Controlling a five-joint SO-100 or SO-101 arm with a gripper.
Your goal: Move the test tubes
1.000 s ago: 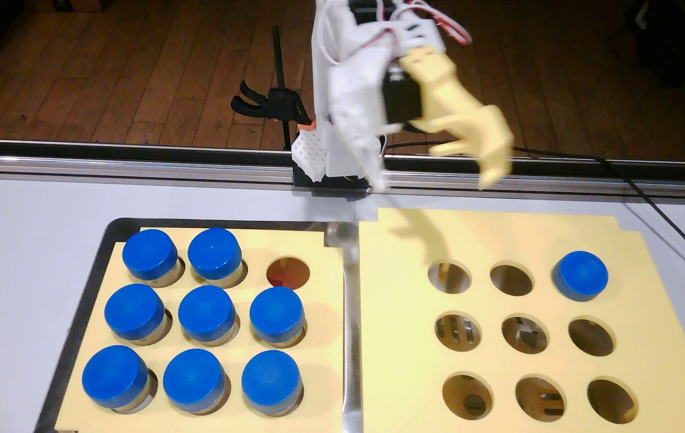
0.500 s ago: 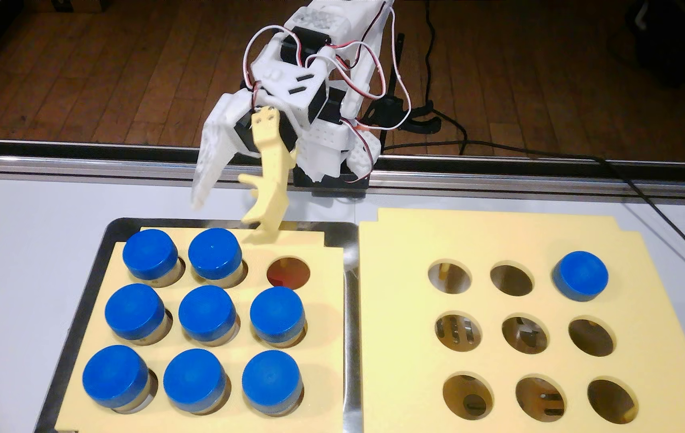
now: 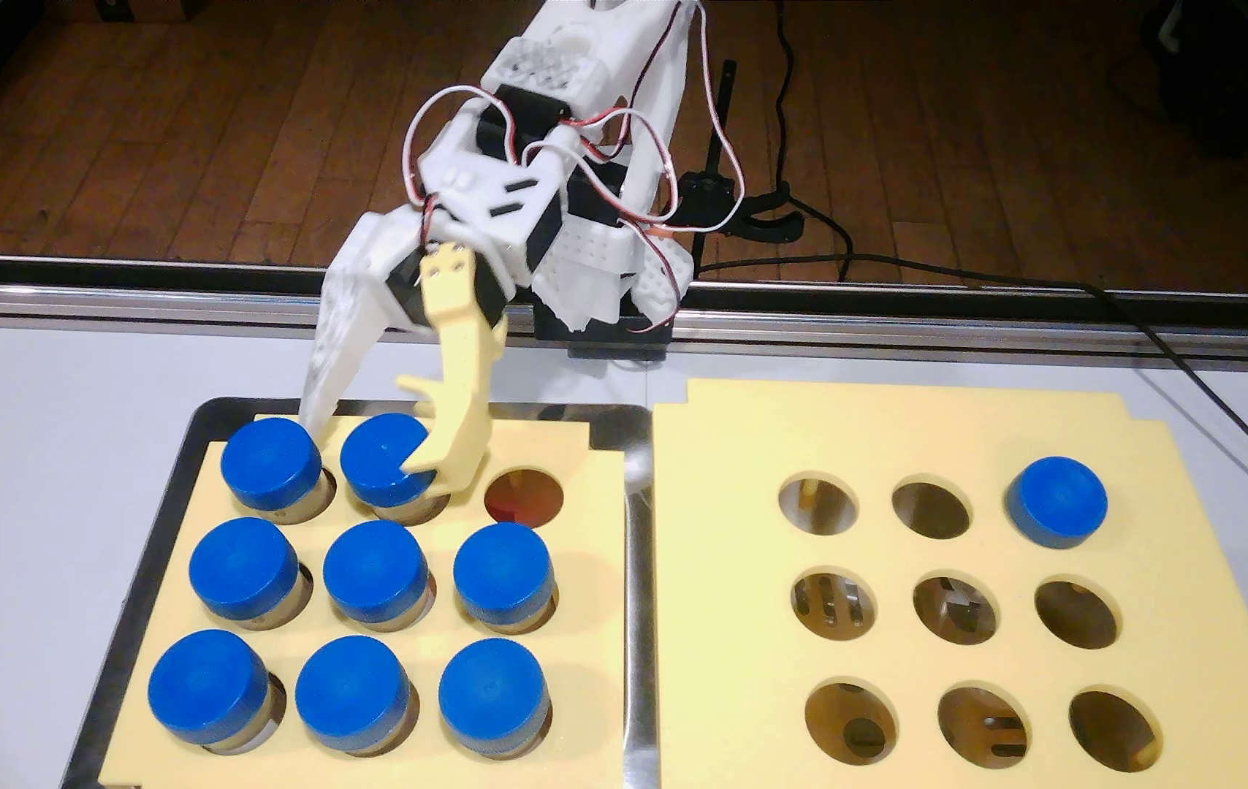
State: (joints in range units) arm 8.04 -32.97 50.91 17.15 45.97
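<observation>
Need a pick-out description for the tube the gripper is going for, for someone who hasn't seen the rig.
Start at the left foam board, the one in the metal tray. Go to its back row, nearest the arm's base: the test tube in the middle. It alone sits between the open gripper fingers, beside the board's one empty hole.

You have matt blue plastic caps on the test tubes (image 3: 386,459), ribbed at the lower edge, over clear bodies. The foam boards (image 3: 909,432) look pale yellow, soft and matt, with cleanly cut holes. Under the left-hand board sits a metal tray (image 3: 636,576), polished and reflective. Your table (image 3: 36,455) is smooth, pale grey, slightly sheened, with a brushed aluminium rail (image 3: 150,300) along its far edge. The arm (image 3: 590,61) is white printed plastic; one of the jaws is cream plastic. The floor (image 3: 226,136) is dark wood planking.
</observation>
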